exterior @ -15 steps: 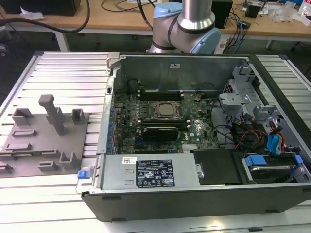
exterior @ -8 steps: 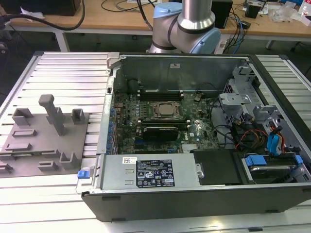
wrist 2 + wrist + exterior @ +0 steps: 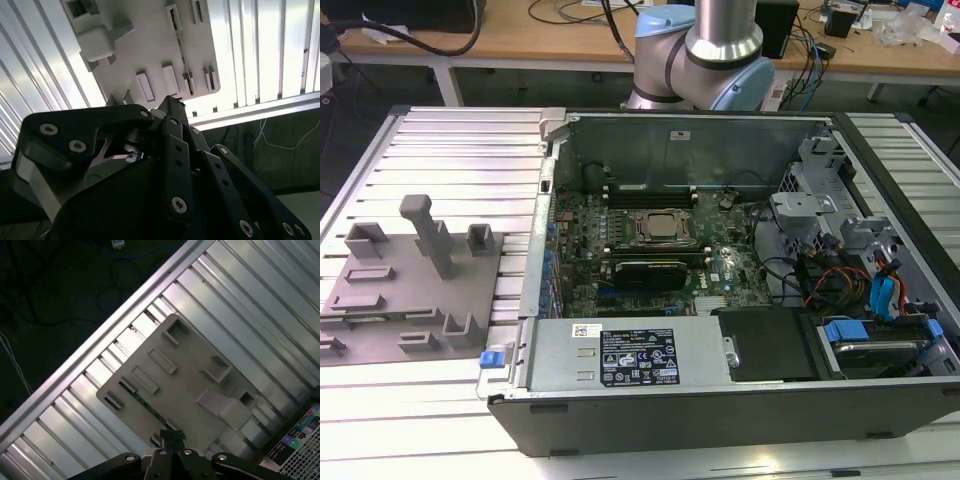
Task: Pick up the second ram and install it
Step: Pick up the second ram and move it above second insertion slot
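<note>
Closest to the wrist cameras, the black claw (image 3: 172,439), tips pressed together, nothing pinched between them. Hanging above the grey holder tray (image 3: 200,380), clear of it. Just past the tips in the first wrist view, the second ram (image 3: 146,405): a thin green strip standing on edge in a long slot of the tray, not gripped, not touched. Around it on the tray, several small rectangular pockets and one tall post (image 3: 430,235). Under the tray, a slatted aluminium table (image 3: 450,150).

In the exterior view, tray toward that view's left, open computer case (image 3: 720,425) just beside it toward the right, both on the table. Inside the case, near wall first: a grey power supply (image 3: 630,355), then the motherboard (image 3: 575,250) with its CPU socket (image 3: 663,226), and black memory slots (image 3: 650,188) with white end clips beyond the socket. Drive bays (image 3: 875,350) with blue tabs at the view's right end.

Farther back, the arm (image 3: 705,50), grey and pale blue, rising behind the case. Beyond that, a wooden table (image 3: 550,30) strewn with cables.
</note>
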Motion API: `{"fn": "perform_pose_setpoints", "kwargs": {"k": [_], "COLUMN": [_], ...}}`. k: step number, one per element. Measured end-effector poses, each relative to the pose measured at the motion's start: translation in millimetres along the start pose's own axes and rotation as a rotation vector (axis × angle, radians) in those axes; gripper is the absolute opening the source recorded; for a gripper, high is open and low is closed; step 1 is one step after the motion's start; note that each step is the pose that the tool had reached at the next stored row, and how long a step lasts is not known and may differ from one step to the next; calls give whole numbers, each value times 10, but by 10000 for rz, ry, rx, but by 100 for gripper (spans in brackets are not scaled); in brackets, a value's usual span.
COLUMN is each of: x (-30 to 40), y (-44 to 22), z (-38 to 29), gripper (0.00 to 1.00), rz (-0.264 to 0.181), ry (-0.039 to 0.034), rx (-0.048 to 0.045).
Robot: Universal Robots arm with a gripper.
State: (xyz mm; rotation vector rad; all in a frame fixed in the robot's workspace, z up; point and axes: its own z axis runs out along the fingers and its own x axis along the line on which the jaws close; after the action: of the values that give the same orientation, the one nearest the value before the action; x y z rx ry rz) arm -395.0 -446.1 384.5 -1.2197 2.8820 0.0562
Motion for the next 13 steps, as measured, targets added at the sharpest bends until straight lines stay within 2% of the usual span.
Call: {"fn": "perform_pose_setpoints", "kwargs": {"k": [2,4,6,12,13], "x": [0,0,0,0,0], "y": [0,0,0,0,0], "z": [0,0,0,0,0], "gripper": [11,11,11,11,11], "rz": [-444,-669,-1187,-1828,-2046], "ry": [13,20,34,52,58], "rx": [-11,-16,-29,-45,-50]}}
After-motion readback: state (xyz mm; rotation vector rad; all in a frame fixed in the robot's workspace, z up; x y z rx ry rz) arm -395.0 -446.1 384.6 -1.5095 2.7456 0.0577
